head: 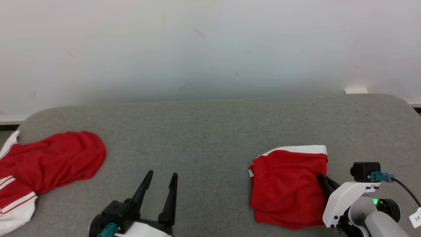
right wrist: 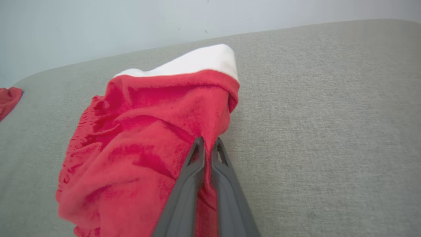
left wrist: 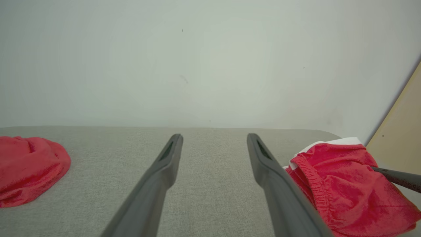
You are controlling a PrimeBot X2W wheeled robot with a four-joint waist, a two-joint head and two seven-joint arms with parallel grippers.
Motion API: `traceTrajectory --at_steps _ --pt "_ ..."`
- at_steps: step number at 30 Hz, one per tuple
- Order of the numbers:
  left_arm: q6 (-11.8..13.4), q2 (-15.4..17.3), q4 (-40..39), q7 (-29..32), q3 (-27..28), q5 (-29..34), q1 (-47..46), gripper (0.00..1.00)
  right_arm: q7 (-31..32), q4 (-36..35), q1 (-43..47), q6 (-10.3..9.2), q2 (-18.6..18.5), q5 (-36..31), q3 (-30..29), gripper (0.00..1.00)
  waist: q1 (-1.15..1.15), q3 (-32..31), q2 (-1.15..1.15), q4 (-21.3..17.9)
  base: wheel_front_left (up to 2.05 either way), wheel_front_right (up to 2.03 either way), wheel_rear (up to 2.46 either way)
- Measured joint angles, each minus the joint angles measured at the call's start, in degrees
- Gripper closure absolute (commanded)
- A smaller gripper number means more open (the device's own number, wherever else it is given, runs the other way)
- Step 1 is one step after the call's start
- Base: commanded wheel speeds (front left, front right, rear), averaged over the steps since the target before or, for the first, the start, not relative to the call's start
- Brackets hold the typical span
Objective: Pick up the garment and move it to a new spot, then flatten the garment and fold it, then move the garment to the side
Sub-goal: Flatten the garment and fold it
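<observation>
**Head view, right side.** The folded red garment [head: 286,187] lies on the grey desk [head: 210,131] at about 4 o'clock, its white band [head: 299,149] toward 12. Your right end effector [head: 321,178] is pinched closed on cloth at the garment's 3 o'clock edge. Your left end effector [head: 162,174] hangs spread wide and empty near 7 o'clock. The fold looks done, so the move to the side appears to be the step in hand.

**Risks** — the pinch seems to take only the upper layers at one edge. A lift may peel the fold open, and a drag across the textured desk may bunch the lower layers. So thin a bite could also slip.

**Surroundings** — a second red garment [head: 49,161], crumpled and white-striped, occupies 8 o'clock, well apart. The wall [head: 210,49] closes off 12 o'clock, but plenty of desk remains toward 3.
</observation>
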Motion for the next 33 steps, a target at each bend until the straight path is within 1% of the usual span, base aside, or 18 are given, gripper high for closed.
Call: traceTrajectory --at_steps 6,10,13,18,20,24,29,33 --pt "-0.27 0.01 0.58 0.0 -3.74 -0.22 -1.85 0.0 -2.01 -0.13 -0.02 0.0 0.16 0.87 -1.18 1.0 0.0 0.86 0.0 -6.4 0.0 0.0 0.0" --pt "-0.4 -0.01 1.11 0.0 -6.38 -0.22 -2.89 0.0 -4.01 -0.56 -0.02 0.0 0.34 1.35 -1.74 1.0 0.0 1.7 0.0 -9.92 0.0 0.0 0.0" --pt "-0.44 -0.03 1.25 0.0 -8.08 -0.2 -4.32 0.0 -5.69 -0.69 -0.48 0.0 0.15 1.54 -2.5 1.0 0.0 3.27 0.0 -11.27 0.0 0.0 0.0" --pt "-0.51 -0.04 1.18 0.0 -9.42 0.96 -7.54 0.0 -7.55 -1.13 -4.82 0.0 -0.6 2.66 -2.88 1.0 0.0 7.52 0.0 -11.65 0.0 0.0 0.0" --pt "-0.79 -0.05 1.19 0.0 -9.66 1.68 -9.28 0.0 -7.97 -1.15 -7.1 0.0 -2.03 3.38 -2.72 1.0 0.0 9.67 0.0 -11.45 0.0 0.0 0.0" --pt "-1.11 -0.05 1.1 0.0 -9.34 3.44 -12.19 0.0 -8.57 0.13 -12.76 0.0 -6.32 4.42 -2.31 1.0 0.01 14.45 0.0 -10.67 0.0 0.0 0.0" --pt "-1.56 -0.05 0.58 0.0 -8.62 4.68 -14.74 0.0 -9.05 2.21 -19.72 0.0 -12.54 4.97 -1.02 1.0 0.01 20.5 0.0 -9.35 0.0 0.0 0.0" --pt "-1.8 -0.03 0.26 0.0 -8.42 5.3 -16.09 0.0 -9.12 5.6 -23.71 0.01 -17.39 4.71 -0.04 1.0 0.02 24.52 0.0 -8.22 0.0 0.0 0.0"
